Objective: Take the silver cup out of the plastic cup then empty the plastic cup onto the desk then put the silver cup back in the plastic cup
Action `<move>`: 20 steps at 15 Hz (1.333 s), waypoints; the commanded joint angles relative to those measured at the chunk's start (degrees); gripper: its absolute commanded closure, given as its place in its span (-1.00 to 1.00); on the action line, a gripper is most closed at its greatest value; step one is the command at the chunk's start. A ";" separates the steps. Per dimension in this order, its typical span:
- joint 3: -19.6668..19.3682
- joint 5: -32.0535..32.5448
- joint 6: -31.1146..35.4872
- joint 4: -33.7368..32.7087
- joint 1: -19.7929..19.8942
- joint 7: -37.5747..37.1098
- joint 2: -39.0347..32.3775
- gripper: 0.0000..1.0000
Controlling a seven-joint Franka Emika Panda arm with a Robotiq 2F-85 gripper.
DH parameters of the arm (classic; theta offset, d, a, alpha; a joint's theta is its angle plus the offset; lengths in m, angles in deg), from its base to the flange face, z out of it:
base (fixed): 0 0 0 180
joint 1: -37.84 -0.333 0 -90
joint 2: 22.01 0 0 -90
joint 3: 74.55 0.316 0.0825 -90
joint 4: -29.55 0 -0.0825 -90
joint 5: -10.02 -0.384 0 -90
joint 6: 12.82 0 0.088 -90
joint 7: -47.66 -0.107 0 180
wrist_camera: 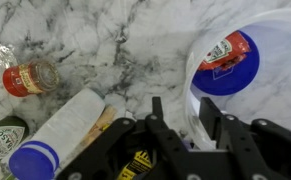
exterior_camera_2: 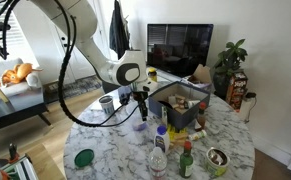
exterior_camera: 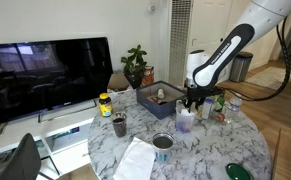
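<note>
In an exterior view the gripper [exterior_camera: 192,100] hangs straight down over the plastic cup [exterior_camera: 185,120]. The cup stands upright on the desk [exterior_camera: 200,152], near a dark box [exterior_camera: 155,97]. The silver cup [exterior_camera: 162,144] stands alone, apart from the plastic cup and nearer to the camera, so I judge the first step as done.

In an exterior view the gripper [exterior_camera_2: 140,100] is directly above the plastic cup [exterior_camera_2: 141,124] and the fingers reach down to its top. The picture is too small for me to say if they touch it.

In the wrist view I look down into the plastic cup [wrist_camera: 280,60] at the right. A small red packet lies inside, on the cup's blue bottom. The gripper [wrist_camera: 181,106] stands astride the near wall of the cup, one finger inside and one outside. The jaws are about half closed. I cannot tell if they already press the wall, and I see nothing else between them. Several bottles [wrist_camera: 55,135] stand on the desk [wrist_camera: 115,40] at the left.

The cup's axis is vertical, along the fingers, and most of the cup lies to one side of them. So the hold is on the rim and off centre. To empty the cup I think I must grip firmly, lift, and tip the mouth toward bare marble, away from the bottles.
</note>
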 commanded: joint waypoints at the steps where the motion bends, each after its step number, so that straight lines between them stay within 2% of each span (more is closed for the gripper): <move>1: -0.42 1.28 -0.62 0.20 -1.14 -1.11 0.25 0.71; 3: 1.81 -2.51 -3.44 0.41 0.07 0.41 1.46 0.98; 5: 2.89 -3.70 -8.33 0.53 0.19 1.22 3.44 1.00; 8: 3.11 -0.92 -17.10 0.51 -0.66 0.34 8.08 0.97; 10: 3.18 3.39 -22.82 0.09 -1.42 -0.72 11.29 0.97; 13: 4.05 14.99 -33.59 -2.00 -3.24 -7.45 15.95 0.97; 18: 11.47 26.14 -49.85 -7.73 -5.01 -13.68 18.50 0.97; 20: 13.85 30.76 -53.12 -9.82 -5.54 -14.86 17.34 0.97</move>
